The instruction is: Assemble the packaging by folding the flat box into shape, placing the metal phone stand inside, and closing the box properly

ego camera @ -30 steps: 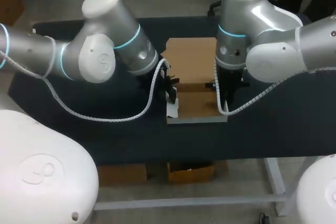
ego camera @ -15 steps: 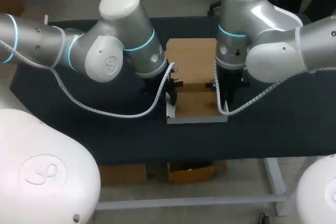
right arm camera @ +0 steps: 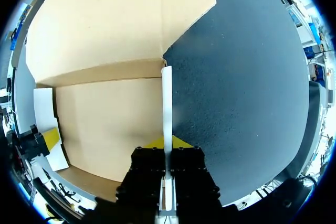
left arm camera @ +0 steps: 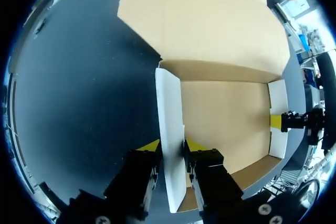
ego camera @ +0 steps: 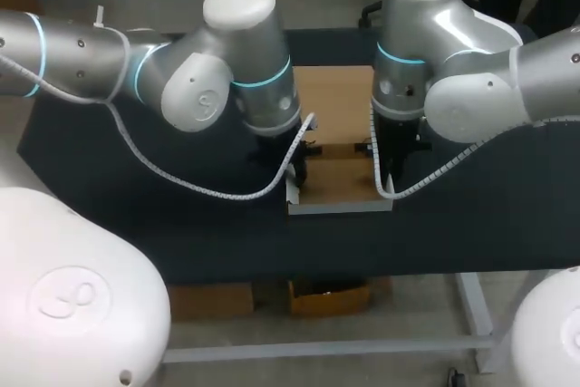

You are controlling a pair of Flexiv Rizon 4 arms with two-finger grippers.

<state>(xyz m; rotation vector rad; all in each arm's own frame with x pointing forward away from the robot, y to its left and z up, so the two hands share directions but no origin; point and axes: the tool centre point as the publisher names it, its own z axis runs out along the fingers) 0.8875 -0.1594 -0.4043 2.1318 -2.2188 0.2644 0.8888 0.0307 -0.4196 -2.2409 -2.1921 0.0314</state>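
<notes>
Two upright box flaps (left arm camera: pixel 169 114), left one between left tool's part-open jaws, right one clenched in right tool (right arm camera: pixel 167 143); lid (ego camera: pixel 333 101) rearward.

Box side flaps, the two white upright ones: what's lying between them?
Only the box's bare brown floor, nothing on it, from left flap to right flap. Both wrist views show this.

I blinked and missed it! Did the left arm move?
Yes. The left arm swung across toward the box, which stayed put. Its gripper stayed at the box's left wall.
</notes>
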